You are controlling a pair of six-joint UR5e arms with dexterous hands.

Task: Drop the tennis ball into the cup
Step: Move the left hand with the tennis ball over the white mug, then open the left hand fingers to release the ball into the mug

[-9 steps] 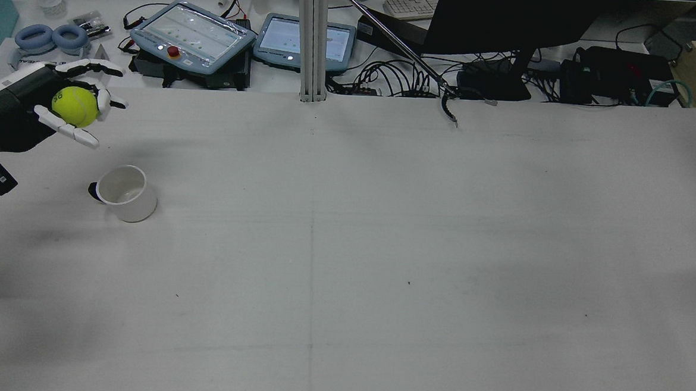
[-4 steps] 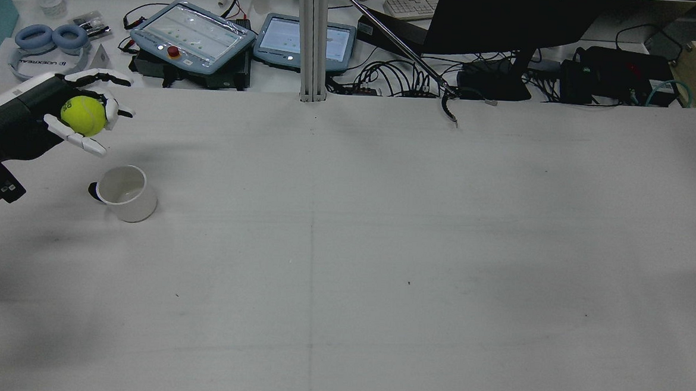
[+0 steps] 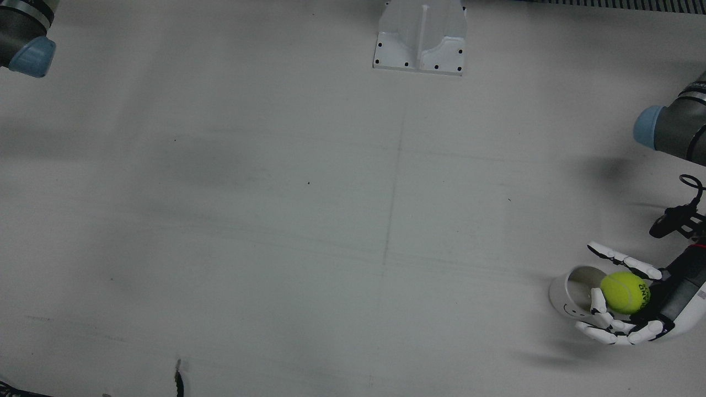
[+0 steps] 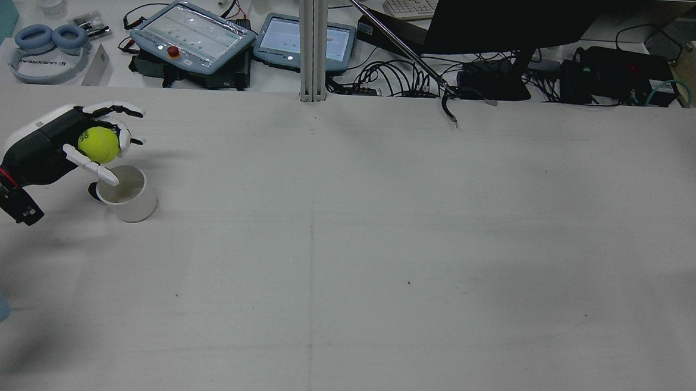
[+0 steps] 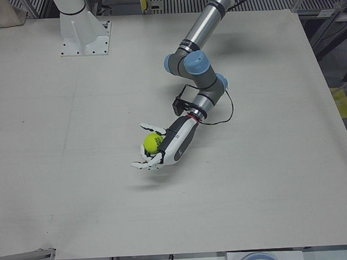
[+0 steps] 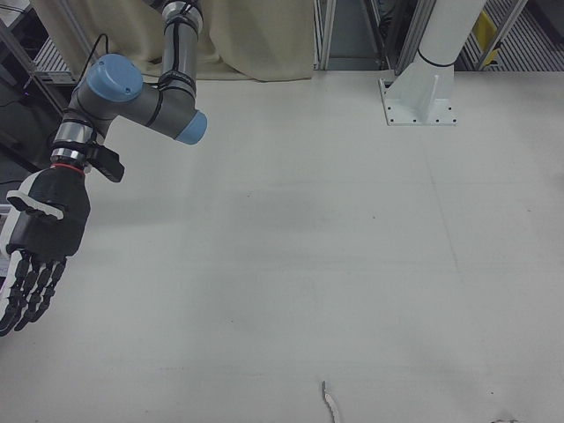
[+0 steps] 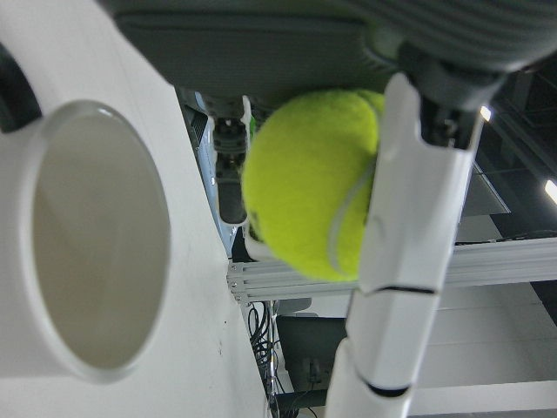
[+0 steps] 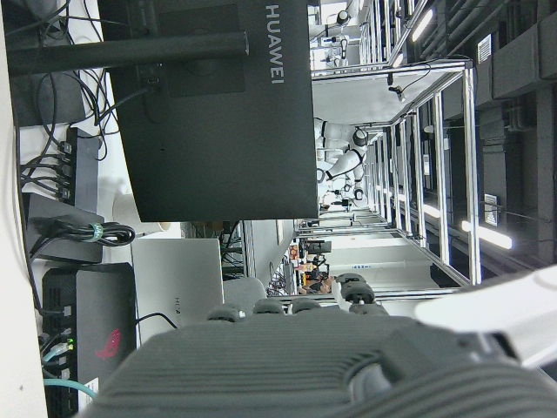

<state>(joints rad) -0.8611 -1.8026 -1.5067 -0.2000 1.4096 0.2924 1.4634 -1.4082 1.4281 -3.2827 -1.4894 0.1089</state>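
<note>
Cradling the tennis ball (image 4: 98, 145) in curled white fingers (image 4: 100, 175), the left hand (image 4: 59, 144) hangs above the white cup (image 4: 124, 194) near the left edge of the worktop (image 4: 381, 251) in the rear view; the fingers wrap round the ball on both sides and grip it, one of them crossing over the cup's rim; in the front view the ball (image 3: 624, 293) sits over the cup's (image 3: 568, 298) right-hand edge rather than its centre, with the hand (image 3: 640, 309) coming in from the right; the left hand view shows the cup's open mouth (image 7: 96, 261) pale and unblocked, the ball (image 7: 313, 187) just beside it and a finger (image 7: 409, 252) pressed along the ball's far side; the cup's small dark handle is on its left side in the rear view.

Beyond the worktop's far edge stand two teach pendants (image 4: 192, 35), blue headphones (image 4: 49, 40), a monitor (image 4: 512, 19), a keyboard (image 4: 411, 5) and a tangle of cables (image 4: 390, 78), all well apart from the cup; nothing lies between hand and cup.

The right hand (image 6: 40, 238) hangs off to the side in the right-front view, fingers (image 6: 26, 295) straight, apart and holding nothing, well clear of the cup.
</note>
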